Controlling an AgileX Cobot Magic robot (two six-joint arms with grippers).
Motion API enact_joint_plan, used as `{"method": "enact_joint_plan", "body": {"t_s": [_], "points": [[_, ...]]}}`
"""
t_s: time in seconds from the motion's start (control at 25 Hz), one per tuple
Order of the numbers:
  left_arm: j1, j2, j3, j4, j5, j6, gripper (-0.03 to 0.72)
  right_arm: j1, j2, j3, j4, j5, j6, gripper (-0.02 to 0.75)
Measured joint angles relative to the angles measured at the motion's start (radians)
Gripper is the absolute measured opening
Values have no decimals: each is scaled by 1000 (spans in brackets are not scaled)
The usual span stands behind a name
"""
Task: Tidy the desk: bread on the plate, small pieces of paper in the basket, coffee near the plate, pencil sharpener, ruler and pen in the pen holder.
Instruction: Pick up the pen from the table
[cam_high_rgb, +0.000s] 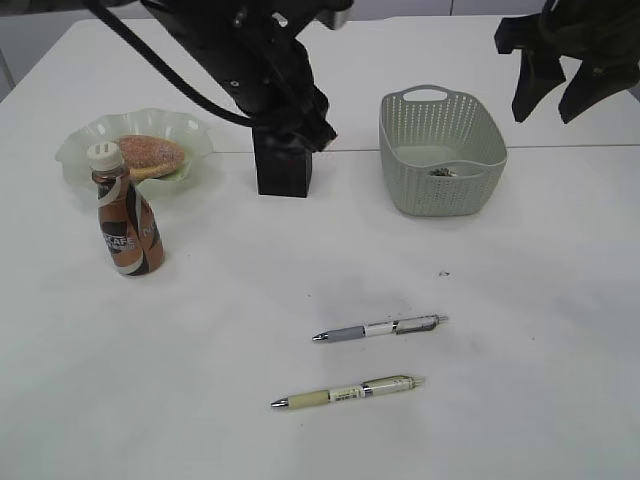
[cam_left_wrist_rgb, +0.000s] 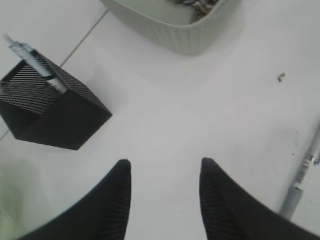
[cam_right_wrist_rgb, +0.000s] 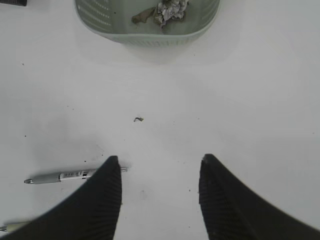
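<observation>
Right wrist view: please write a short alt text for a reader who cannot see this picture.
The right gripper hangs open and empty above the white desk. Ahead of it stands the green basket with crumpled paper scraps inside. A grey pen lies on the desk at lower left, and a tiny speck sits between gripper and basket.

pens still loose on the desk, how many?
2. Grey-grip pen lies mid-desk; beige-grip pen lies nearer the front edge. A pen-like item already stands in the pen holder; the left arm hides the holder's top in the exterior view.
</observation>
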Motion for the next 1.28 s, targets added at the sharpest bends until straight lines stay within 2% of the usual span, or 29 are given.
{"method": "enact_joint_plan", "body": {"t_s": [0.36, 0.56, 1.04, 1.28], "points": [[-70, 108, 0, -135, 211, 151, 333, 0, 24, 0, 0, 0, 19, 372], [-106, 164, -7, -149, 269, 193, 333, 0, 26, 0, 0, 0, 19, 372], [-126, 363, -347, -248, 439, 250, 333, 0, 26, 0, 0, 0, 19, 372], [-126, 429, -377, -262, 502, 282, 330, 0, 28, 0, -18, 0, 35, 372]]}}
